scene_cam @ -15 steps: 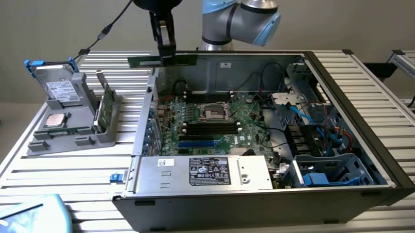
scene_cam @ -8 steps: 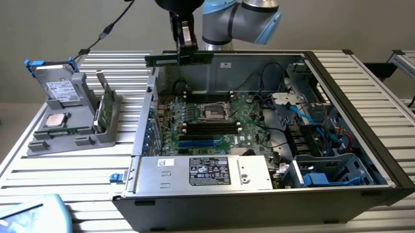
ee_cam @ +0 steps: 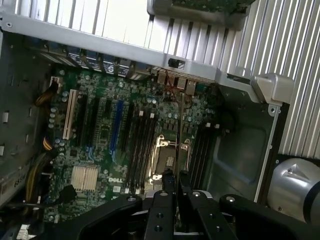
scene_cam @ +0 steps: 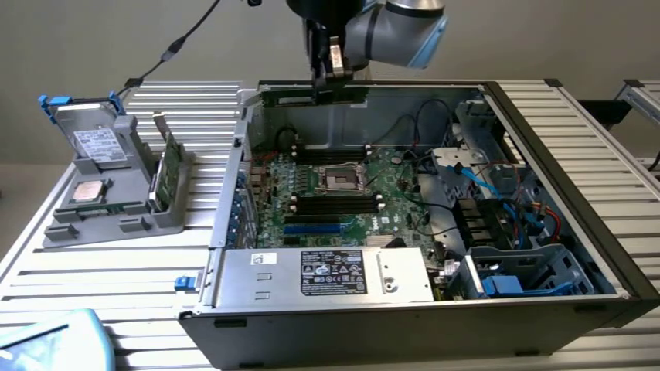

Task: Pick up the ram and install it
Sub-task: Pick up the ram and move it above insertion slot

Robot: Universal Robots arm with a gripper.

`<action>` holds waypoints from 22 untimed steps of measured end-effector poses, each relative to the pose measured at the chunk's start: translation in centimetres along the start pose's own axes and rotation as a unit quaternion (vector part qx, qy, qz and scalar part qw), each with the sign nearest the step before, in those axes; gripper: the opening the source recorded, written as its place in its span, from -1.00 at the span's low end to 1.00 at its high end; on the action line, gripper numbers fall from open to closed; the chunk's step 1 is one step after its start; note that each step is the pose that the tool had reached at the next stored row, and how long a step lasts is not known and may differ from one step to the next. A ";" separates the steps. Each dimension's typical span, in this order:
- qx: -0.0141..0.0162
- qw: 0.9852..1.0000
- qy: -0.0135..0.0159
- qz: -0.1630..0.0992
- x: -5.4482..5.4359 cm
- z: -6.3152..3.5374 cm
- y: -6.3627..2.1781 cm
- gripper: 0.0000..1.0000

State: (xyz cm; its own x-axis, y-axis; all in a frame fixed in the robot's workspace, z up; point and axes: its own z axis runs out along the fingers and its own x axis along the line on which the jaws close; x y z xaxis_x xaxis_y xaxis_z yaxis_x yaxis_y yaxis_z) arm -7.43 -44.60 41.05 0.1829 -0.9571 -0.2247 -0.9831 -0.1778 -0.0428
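One gripper (scene_cam: 332,76) clamped on the ram (scene_cam: 292,96), above open case (scene_cam: 413,336), motherboard (scene_cam: 397,189) and cables (scene_cam: 410,127) below

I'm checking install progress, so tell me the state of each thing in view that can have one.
gripper: shut on the ram
ram: held above the open case, not in a slot
computer case: open on top, motherboard exposed
memory slots: empty

The motherboard (ee_cam: 107,150) carries "DELL" in white. The power supply (scene_cam: 397,280) has a black label (scene_cam: 332,272), its print too small to read.
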 end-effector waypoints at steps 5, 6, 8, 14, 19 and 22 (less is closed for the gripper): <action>-0.001 1.000 0.012 0.001 0.1 0.31 -1.24 -0.70; -0.001 1.000 0.013 0.003 0.1 0.38 -1.35 -0.70; 0.000 1.000 0.016 0.006 0.1 0.55 -1.50 -0.70; 0.005 0.999 0.017 0.027 0.3 1.28 -1.66 -0.70; 0.007 0.999 0.018 0.038 0.5 1.91 -2.10 -0.70; 0.007 0.999 0.018 0.040 0.4 2.37 -2.59 -0.70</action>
State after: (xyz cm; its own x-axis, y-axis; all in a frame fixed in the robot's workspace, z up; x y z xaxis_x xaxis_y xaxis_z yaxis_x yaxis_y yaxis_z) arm -4.80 -43.99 38.76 0.1032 -0.9757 -0.1931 -0.9944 -0.0972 -0.0404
